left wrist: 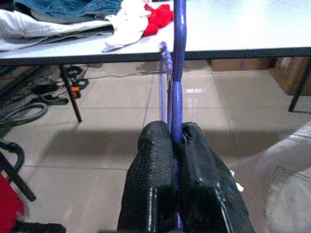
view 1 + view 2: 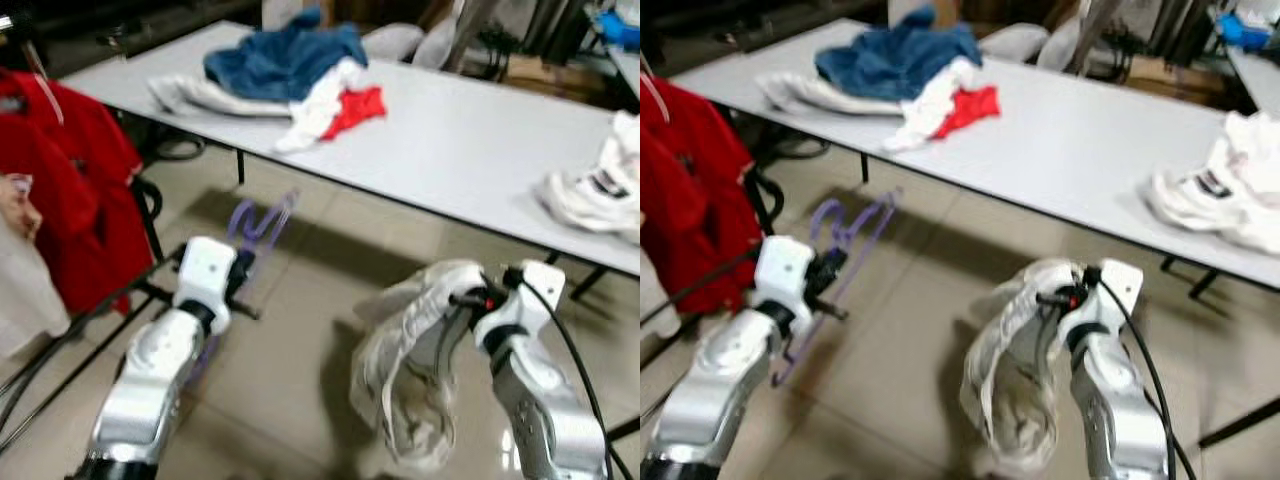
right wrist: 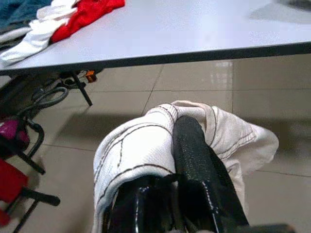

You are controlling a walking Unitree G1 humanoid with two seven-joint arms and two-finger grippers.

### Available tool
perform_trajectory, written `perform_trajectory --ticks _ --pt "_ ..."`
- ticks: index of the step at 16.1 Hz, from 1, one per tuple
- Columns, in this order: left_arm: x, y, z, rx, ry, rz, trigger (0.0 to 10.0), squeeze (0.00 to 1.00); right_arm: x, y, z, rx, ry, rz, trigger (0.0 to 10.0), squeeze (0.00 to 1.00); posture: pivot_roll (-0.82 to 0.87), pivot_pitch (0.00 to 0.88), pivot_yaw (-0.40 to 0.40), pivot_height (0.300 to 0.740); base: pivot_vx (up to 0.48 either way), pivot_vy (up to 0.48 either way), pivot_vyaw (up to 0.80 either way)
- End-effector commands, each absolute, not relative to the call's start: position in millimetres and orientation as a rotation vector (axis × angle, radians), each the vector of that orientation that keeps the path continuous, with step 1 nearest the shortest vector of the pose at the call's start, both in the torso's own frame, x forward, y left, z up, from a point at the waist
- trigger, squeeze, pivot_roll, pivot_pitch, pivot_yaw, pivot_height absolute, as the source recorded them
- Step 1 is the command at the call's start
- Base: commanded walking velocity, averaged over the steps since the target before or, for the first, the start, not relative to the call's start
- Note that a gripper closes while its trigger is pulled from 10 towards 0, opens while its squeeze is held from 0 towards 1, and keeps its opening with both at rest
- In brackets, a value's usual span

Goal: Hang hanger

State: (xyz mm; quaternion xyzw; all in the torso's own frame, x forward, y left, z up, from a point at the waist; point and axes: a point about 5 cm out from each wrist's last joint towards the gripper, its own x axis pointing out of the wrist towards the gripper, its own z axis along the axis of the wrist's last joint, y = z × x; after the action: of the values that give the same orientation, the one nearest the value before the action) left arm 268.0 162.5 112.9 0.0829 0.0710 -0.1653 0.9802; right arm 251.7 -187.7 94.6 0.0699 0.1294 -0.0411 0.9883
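The left gripper (image 1: 174,141) is closed on a purple hanger (image 2: 258,225), its two black fingers (image 1: 150,160) pinched together on the hanger's bar. The hanger is held in the air above the tiled floor (image 2: 290,350), just in front of the long grey table (image 2: 450,140), with its hook end pointing toward the table edge.

The right gripper (image 3: 180,131) is closed on a white garment (image 2: 410,350). The cloth is draped over the fingers and hangs down in loose folds above the floor, beside the right arm.

At the robot's left stands a black clothes rack (image 2: 150,230) carrying a red shirt (image 2: 70,170). The hanger is near the rack but apart from it.

On the table lies a heap of clothes: a blue piece (image 2: 285,55), a white piece (image 2: 320,100) and a small red piece (image 2: 355,108). A second white garment (image 2: 595,190) rests near the table's right end.
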Motion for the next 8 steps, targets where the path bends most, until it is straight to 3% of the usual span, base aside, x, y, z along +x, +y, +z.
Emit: perform_trajectory --ticks 1,3,8 --pt "267.3 153.9 114.4 0.167 0.132 -0.362 10.0 0.00 253.1 -196.3 106.6 0.123 0.206 -0.104 10.0 0.00 0.02 0.015 -0.033 0.740 0.000 -0.450 0.00" --pt "265.6 154.7 114.0 0.172 0.130 -0.361 10.0 0.00 253.4 -193.2 107.6 0.132 0.207 -0.101 10.0 0.00 0.02 0.019 -0.036 0.740 0.000 -0.427 0.00" --pt "268.9 153.7 118.7 0.138 0.106 -0.343 10.0 0.00 254.3 -188.2 111.1 0.147 0.208 -0.090 10.0 0.00 0.01 0.026 -0.040 0.740 0.000 0.000 0.00"
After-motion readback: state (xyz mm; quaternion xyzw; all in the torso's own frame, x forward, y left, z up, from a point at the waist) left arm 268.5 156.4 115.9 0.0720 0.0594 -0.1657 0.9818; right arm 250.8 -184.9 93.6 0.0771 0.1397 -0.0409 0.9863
